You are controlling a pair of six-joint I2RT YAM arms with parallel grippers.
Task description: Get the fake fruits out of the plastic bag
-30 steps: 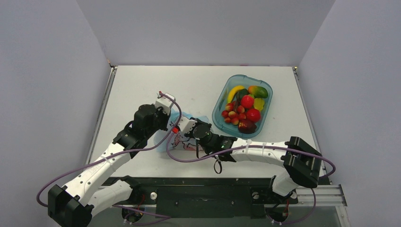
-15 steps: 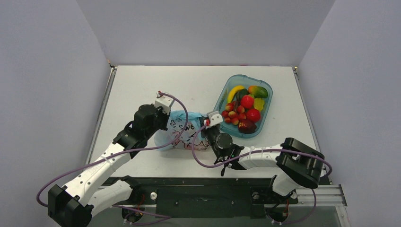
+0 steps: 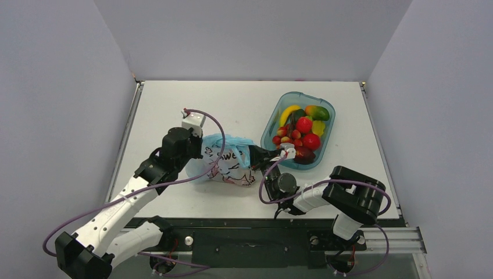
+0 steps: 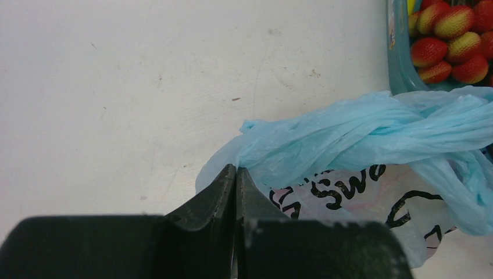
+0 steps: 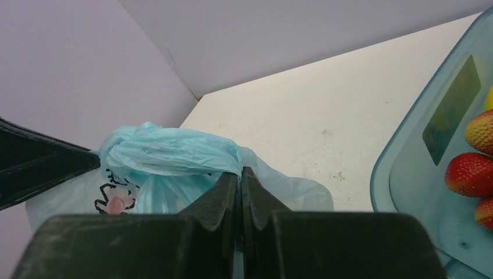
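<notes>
The light-blue plastic bag, printed "Sweet", sits mid-table and is stretched between both grippers. My left gripper is shut on the bag's left edge. In the left wrist view its tips pinch the thin film of the bag. My right gripper is shut on the twisted handle end at the bag's right side. In the right wrist view blue film of the bag shows between its closed tips. The fake fruits are in a tub beside the bag.
A teal transparent tub stands just right of the bag, holding a banana, a mango, red fruits and strawberries. Its wall lies close to my right gripper. Grey walls enclose the white table.
The right gripper has turned at the bag's right end and shut there. The bag has been drawn out wider to the right. The left gripper has edged back to the left.
</notes>
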